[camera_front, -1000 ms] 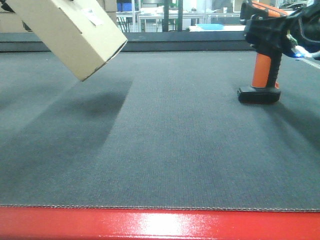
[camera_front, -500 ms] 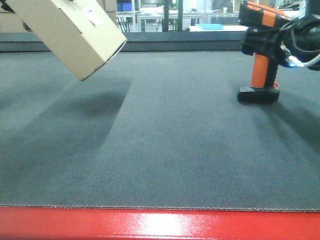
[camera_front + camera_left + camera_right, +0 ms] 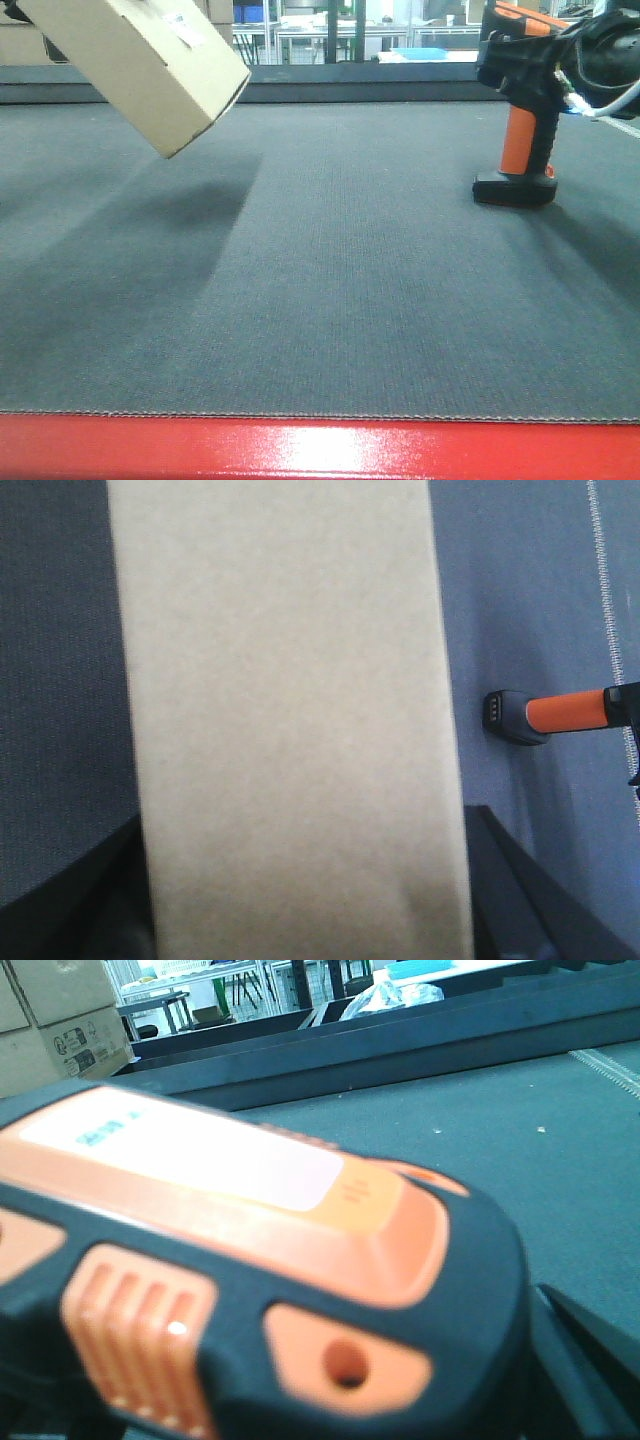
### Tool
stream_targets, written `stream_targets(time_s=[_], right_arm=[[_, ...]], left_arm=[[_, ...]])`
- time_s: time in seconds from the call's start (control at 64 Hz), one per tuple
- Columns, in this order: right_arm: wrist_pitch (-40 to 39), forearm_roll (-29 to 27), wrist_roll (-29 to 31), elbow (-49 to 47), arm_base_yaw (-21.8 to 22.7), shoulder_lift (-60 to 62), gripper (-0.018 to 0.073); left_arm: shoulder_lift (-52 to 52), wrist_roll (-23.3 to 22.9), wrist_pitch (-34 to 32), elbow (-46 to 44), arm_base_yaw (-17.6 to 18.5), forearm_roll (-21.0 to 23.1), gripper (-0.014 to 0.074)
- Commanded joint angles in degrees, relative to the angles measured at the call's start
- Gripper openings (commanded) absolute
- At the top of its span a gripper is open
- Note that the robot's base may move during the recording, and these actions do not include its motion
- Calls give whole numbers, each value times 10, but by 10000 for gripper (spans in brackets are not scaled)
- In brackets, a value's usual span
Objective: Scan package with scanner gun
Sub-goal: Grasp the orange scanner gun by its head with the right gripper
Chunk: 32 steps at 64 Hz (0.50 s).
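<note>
The package (image 3: pixel 140 65), a plain tan box with a small white label (image 3: pixel 185 28), hangs tilted above the mat at the upper left. In the left wrist view the package (image 3: pixel 290 720) fills the middle, and my left gripper (image 3: pixel 305 910) is shut on it, with a dark finger (image 3: pixel 505 890) on each side. The scanner gun (image 3: pixel 522 110) stands on its black base at the right, orange handle upright. My right gripper (image 3: pixel 588 52) is closed round its black and orange head (image 3: pixel 250 1260). The left wrist view also catches the scanner gun (image 3: pixel 555 712) at its right edge.
A dark grey mat (image 3: pixel 340 280) covers the table, with a red edge (image 3: pixel 320 450) along the front. A low dark ledge (image 3: pixel 350 85) runs along the back. Behind it stand cartons (image 3: pixel 60 1020) and tables.
The right gripper has shifted slightly left and up on the scanner's head, and the scanner has leaned and slid a little left. The package has barely moved.
</note>
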State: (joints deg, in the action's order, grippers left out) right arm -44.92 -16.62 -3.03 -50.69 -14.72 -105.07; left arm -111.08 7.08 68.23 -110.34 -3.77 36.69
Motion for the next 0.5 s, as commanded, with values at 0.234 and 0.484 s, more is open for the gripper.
stream_targets(time_s=[0.234, 0.484], right_arm=[[13, -15, 1, -11, 2, -6, 510], [16, -19, 1, -11, 2, -6, -29]], left_arm=[[10, 2, -9, -1, 1, 15, -111], [10, 2, -9, -1, 1, 15, -111]])
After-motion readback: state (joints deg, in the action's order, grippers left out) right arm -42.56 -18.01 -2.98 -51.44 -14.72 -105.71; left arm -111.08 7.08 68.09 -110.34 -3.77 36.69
